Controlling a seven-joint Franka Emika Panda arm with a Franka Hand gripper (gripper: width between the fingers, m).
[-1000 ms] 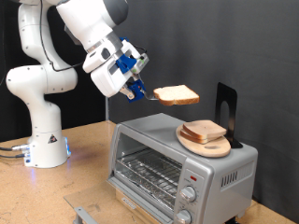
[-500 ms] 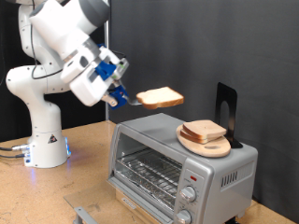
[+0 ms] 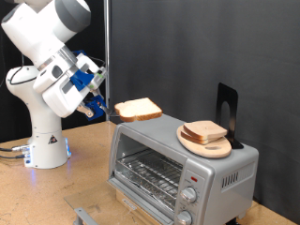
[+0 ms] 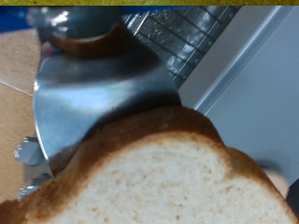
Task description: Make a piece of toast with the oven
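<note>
My gripper (image 3: 105, 111) is shut on a metal spatula carrying the piece of toast (image 3: 138, 109), a pale slice with a tan crust, held flat in the air just past the upper left corner of the oven (image 3: 178, 159) in the exterior view. The silver-grey oven stands with its door open, wire rack (image 3: 150, 172) showing, and two knobs at its lower right. In the wrist view the toast (image 4: 154, 177) fills the foreground, with a shiny metal surface (image 4: 93, 93) and a wire grid (image 4: 182, 33) behind it; the fingertips are hidden there.
A round wooden plate (image 3: 206, 145) with piled bread slices (image 3: 204, 132) sits on top of the oven, next to a black upright stand (image 3: 226, 108). The arm's white base (image 3: 42, 141) stands on the wooden table (image 3: 56, 192) at the exterior view's left.
My gripper has carried the toast leftward and downward in the exterior view, from above the oven's top to beside its upper left corner.
</note>
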